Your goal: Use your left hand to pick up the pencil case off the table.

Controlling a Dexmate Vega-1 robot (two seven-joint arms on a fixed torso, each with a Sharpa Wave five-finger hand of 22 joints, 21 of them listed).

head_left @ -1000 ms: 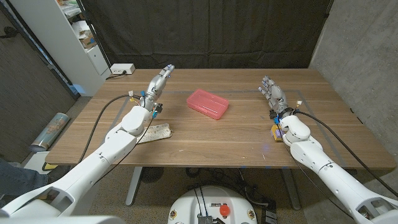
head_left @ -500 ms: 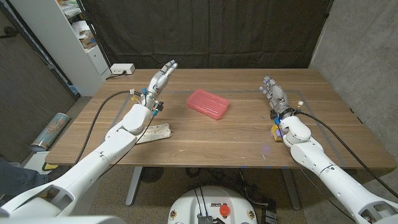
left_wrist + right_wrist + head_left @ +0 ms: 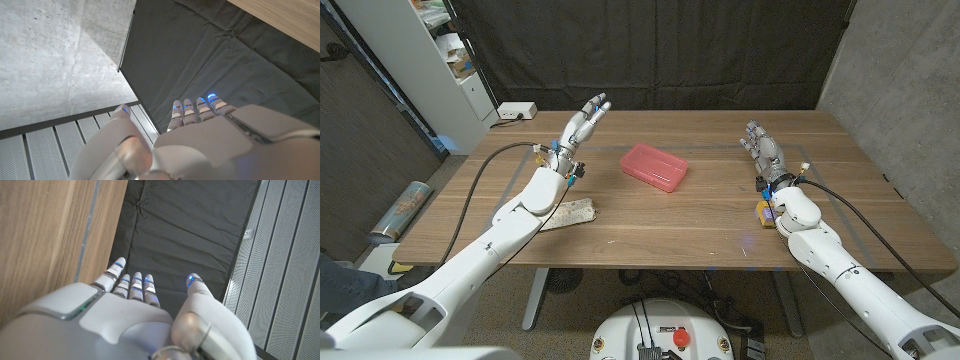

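Wooden counter (image 3: 650,225), dark curtain behind. Pink pencil case (image 3: 654,166) lies mid-counter, untouched. Left robot hand (image 3: 582,124) raised, released, left of it; right robot hand (image 3: 762,151) released. Risk judged: low flat case may be pushed away instead of gripped.

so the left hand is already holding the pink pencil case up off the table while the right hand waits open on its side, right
Not quite. In the head view the left hand is open and raised, holding nothing, and the pink pencil case lies on the table apart from it, toward the table's middle. The rest holds: the right hand waits open on its own side.
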